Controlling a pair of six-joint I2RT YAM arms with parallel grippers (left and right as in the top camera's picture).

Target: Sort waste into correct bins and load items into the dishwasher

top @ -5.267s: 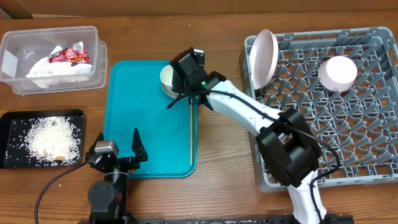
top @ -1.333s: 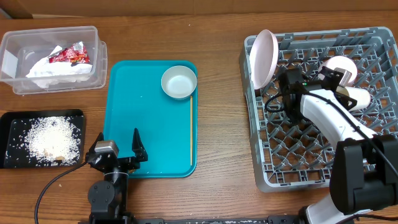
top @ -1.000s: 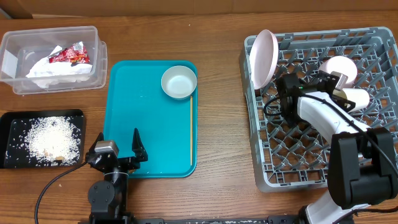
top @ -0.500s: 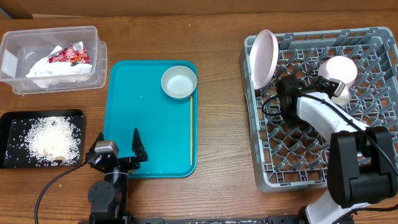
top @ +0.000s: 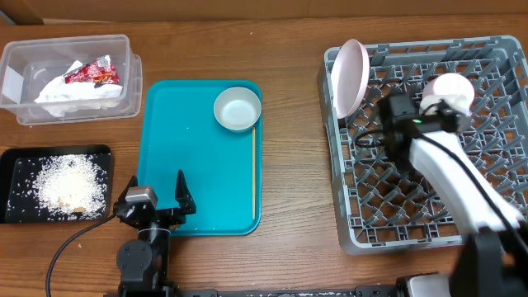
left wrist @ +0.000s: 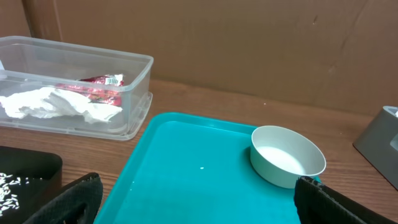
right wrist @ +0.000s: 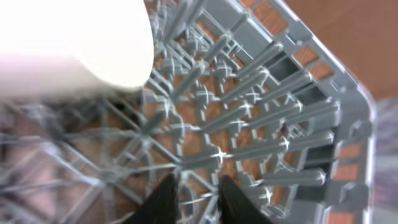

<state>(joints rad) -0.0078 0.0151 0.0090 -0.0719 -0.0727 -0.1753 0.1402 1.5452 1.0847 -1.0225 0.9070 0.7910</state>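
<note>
The grey dishwasher rack (top: pixel 429 206) stands on the right, with a large pale plate (top: pixel 349 78) upright at its left end and a small plate (top: pixel 450 87) further right. My right gripper (top: pixel 431 110) hovers over the rack beside the small plate. Its dark fingers (right wrist: pixel 166 198) stand slightly apart, open, over the pegs (right wrist: pixel 249 118) with nothing between them. A blurred white rounded item (right wrist: pixel 68 43) fills the upper left, clear of the fingers. The greyish-white bowl (top: pixel 238 109) sits on the teal tray (top: pixel 190 181). My left gripper (top: pixel 157 202) rests open at the tray's near edge (left wrist: pixel 199 208).
A clear tub (top: pixel 70 78) at the back left holds crumpled napkins (left wrist: pixel 50 102) and a red wrapper (top: pixel 92 74). The black tray (top: pixel 16 161) in front of it holds rice (top: pixel 70 183). A thin wooden stick (top: pixel 253 173) lies along the teal tray's right side.
My right gripper carried a white cup from the teal tray over the rack, opened its jaws beside the small plate, and its wrist has moved to the right. The left arm has not moved.
</note>
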